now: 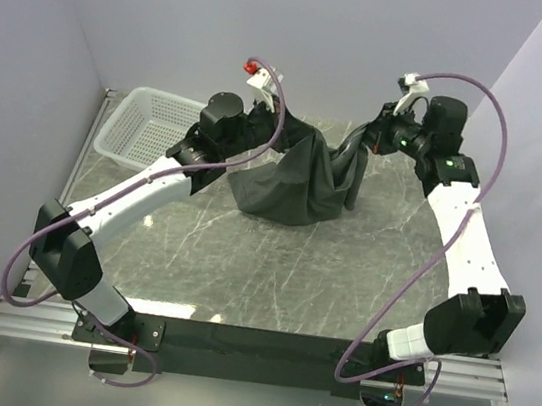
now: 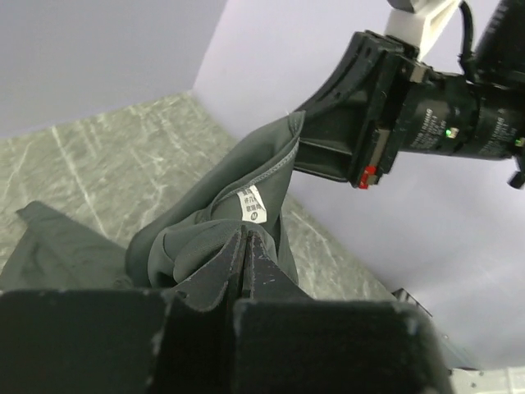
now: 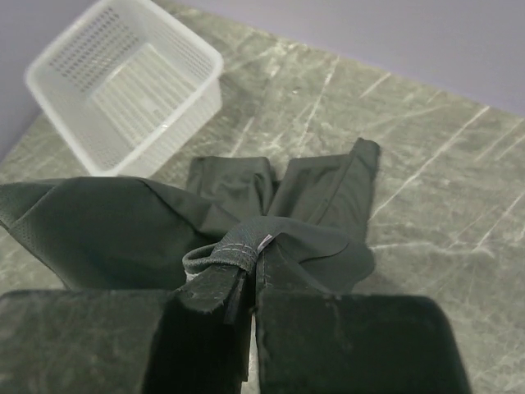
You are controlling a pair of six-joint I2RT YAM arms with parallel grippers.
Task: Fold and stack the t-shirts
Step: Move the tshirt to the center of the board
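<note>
both grippers were pinching cloth: the left gripper had its jaws pressed together on a fold of the dark grey-green trousers just below the white label, and the right gripper was clamped on a stitched hem edge. the trousers hung between them over the far middle of the table, strung roughly left to right from one grip to the other, with their lower bulk sagging and, as far as the overhead view showed, resting bunched on the marbled top (one narrower part drooped on its own under the right grip). their long span ran across the front of the arms, so each arm held its own end and neither was nearer. spreading them flat would, by my reading, call for drawing the two grips apart and lowering the cloth toward the near side. the white mesh basket stood in the far left corner, apart from the trousers but close to the left arm, and was the only thing likely to be brushed. no fold had yet been made.
</note>
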